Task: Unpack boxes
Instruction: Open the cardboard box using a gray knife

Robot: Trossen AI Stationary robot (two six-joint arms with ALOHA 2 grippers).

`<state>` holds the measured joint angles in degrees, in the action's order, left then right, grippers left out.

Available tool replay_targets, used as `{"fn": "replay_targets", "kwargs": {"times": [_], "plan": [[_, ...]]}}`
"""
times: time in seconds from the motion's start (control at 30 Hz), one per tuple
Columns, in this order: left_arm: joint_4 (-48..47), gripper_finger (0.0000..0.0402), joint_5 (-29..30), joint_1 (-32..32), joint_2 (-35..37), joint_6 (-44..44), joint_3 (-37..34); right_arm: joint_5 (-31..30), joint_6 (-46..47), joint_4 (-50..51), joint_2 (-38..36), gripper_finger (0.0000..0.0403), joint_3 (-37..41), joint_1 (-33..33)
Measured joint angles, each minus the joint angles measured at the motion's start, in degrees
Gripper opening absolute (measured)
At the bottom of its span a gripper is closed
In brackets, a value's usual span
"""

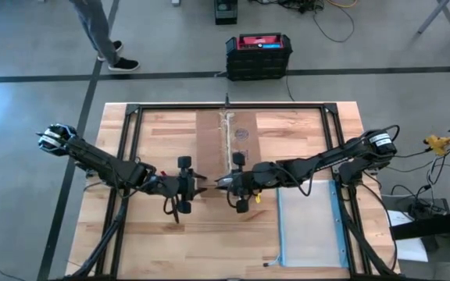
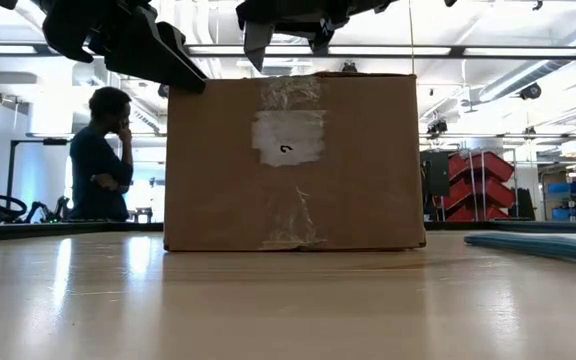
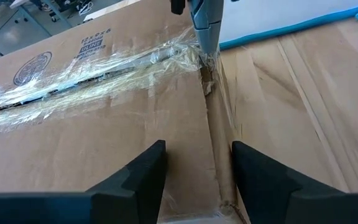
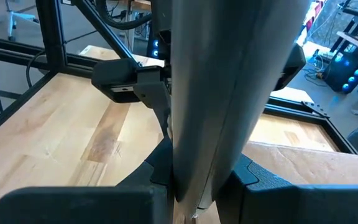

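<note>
Wooden worktop holds box. At 6 o'clock, right pincer grips a blade; left pincer open. Cut tape slowly.

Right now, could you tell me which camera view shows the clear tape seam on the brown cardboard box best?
The left wrist view: the clear tape seam runs close across the brown cardboard box. The high view shows it small, the low view only end-face tape, the right wrist view none.

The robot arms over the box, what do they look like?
Both arms are dark, slim and jointed, with black cables trailing from their bases. The left gripper has two matte black, wedge-shaped fingers. The right gripper has the same black fingers; both wrists carry small black knobs.
</note>
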<state>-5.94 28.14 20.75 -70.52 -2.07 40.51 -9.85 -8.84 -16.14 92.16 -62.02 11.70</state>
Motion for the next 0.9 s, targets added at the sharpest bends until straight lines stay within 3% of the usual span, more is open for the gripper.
{"fn": "replay_targets", "kwargs": {"times": [0.9], "plan": [[-0.1,0.0162,-0.1,0.0,0.0,0.8,0.0,-0.6,-1.2,-1.8,2.1,0.0050,-0.3,-0.3]]}}
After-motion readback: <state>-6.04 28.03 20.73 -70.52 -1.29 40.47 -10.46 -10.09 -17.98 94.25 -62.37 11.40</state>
